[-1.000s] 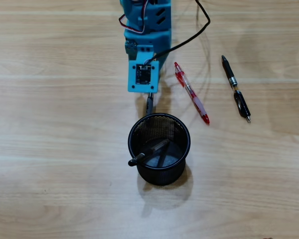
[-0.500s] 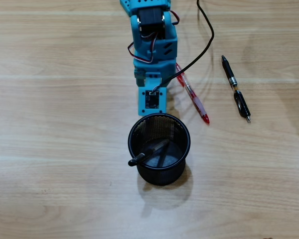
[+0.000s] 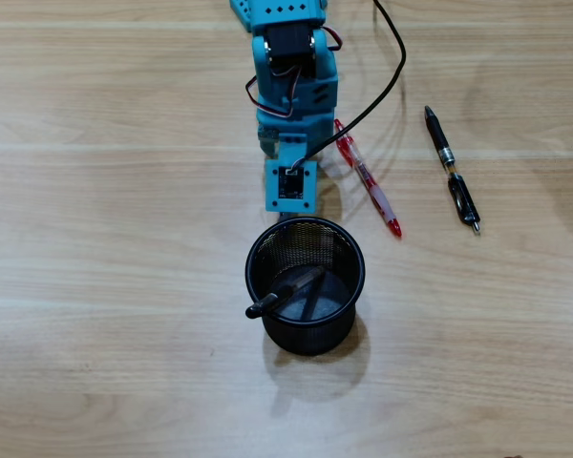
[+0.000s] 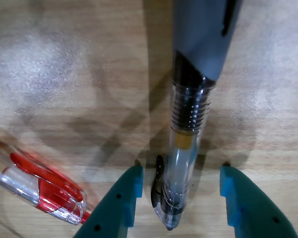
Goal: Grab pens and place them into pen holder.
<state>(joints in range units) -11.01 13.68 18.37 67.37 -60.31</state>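
In the wrist view my gripper [image 4: 181,171] is open just above the wooden table. A black-and-clear pen [image 4: 181,148] lies lengthwise between the teal fingers [image 4: 124,203], its grip end nearest the camera, close to the left finger and apart from the right one. The red-and-clear pen [image 4: 39,188] lies at the lower left. In the overhead view the arm's wrist board [image 3: 291,186] hides the gripper and that pen, just above the pen holder [image 3: 349,250]. A black pen [image 3: 285,294] leans in the holder and sticks out over its left rim. The red pen [image 3: 368,178] lies right of the arm.
Another black pen [image 3: 451,170] lies on the table further right. A black cable [image 3: 387,76] loops from the arm over the table near the red pen. Bare wood [image 3: 95,286] surrounds the holder on the left and below.
The wrist has swung down and toward the holder, covering the dark pen end that showed below the board a second ago. Pens and holder have not moved.
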